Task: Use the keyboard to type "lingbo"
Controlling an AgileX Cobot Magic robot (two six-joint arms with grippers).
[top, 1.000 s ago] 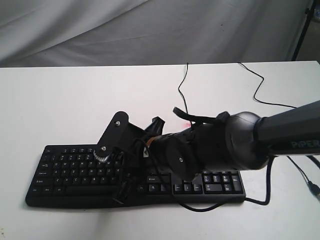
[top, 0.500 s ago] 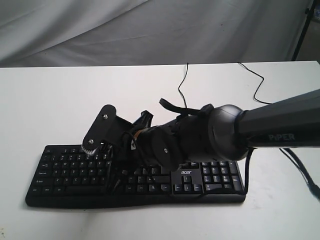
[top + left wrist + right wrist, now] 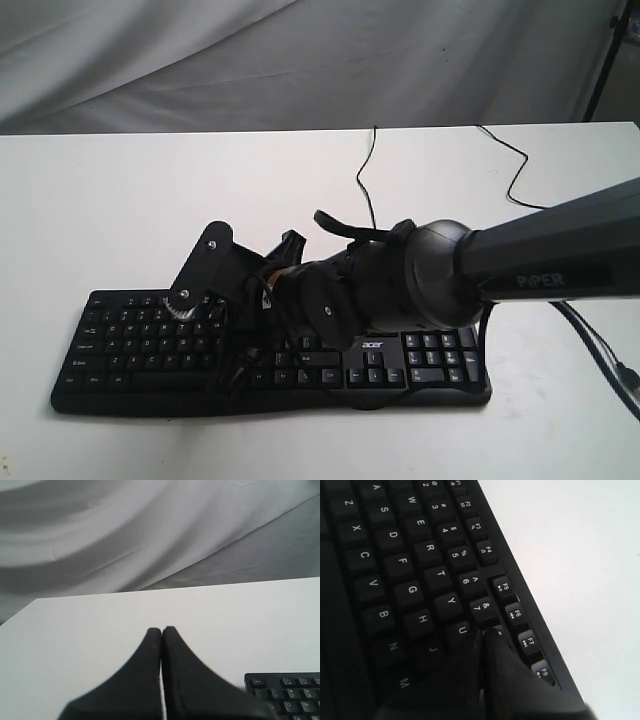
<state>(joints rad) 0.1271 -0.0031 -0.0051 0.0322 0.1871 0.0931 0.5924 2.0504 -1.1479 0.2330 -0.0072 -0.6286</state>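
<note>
The black keyboard lies along the front of the white table. My right arm reaches across it from the right. The right gripper points down onto the letter keys left of the middle. In the right wrist view the keyboard fills the left part of the frame. There the right gripper is shut and empty, with its tips just past the U key and beside the 7 key. The left gripper is shut and empty over bare table. A corner of the keyboard shows beside it.
A thin black cable runs from behind the keyboard to the table's far edge. A second cable curls at the back right. Grey cloth hangs behind the table, and a dark stand leg rises at the top right.
My right arm has shifted only a little left along the keyboard, keeping the shut gripper over the letter keys left of the middle.
</note>
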